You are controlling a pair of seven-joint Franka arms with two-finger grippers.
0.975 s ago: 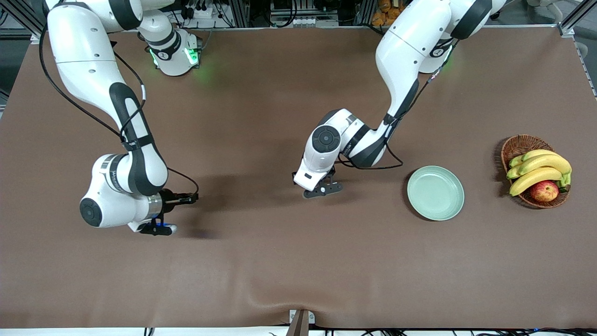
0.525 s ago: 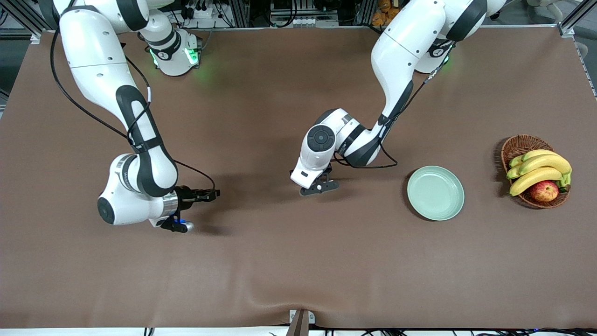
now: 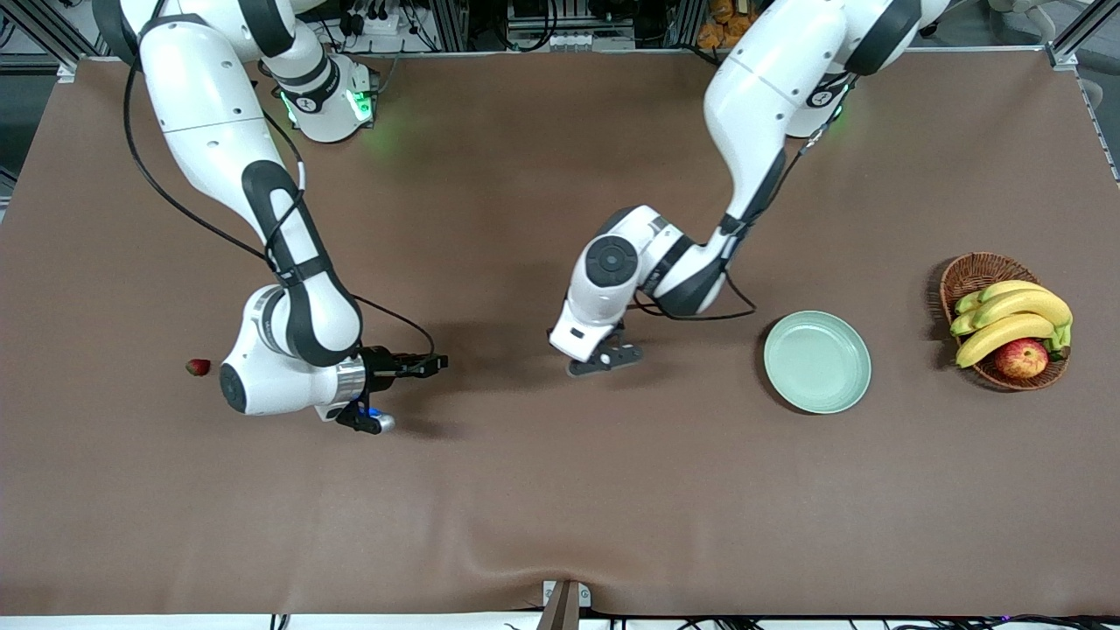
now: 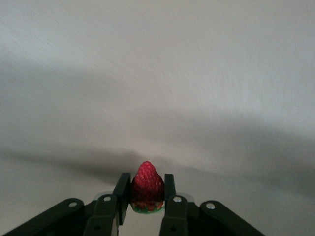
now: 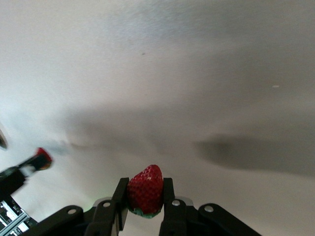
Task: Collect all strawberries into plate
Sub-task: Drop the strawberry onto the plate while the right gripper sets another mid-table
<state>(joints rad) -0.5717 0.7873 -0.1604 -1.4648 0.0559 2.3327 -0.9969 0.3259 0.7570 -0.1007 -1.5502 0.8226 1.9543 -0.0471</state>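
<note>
One strawberry [image 3: 198,367] lies on the table [image 3: 525,490] at the right arm's end. Beside it, the right gripper [image 5: 145,209] is closed on a second strawberry [image 5: 145,189] above the table. Over the table's middle, the left gripper [image 4: 146,206] is clamped on a third strawberry [image 4: 146,187]. The plate [image 3: 817,361] stands toward the left arm's end, next to the basket [image 3: 980,271] holding bananas [image 3: 1015,306] and an apple [image 3: 1020,357].

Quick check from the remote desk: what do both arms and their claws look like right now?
Both arms are glossy white shells with black joint bands and loose black cables. Right claw and left claw are black two-finger units. The bases glow green; a small blue light sits by the right wrist.
</note>
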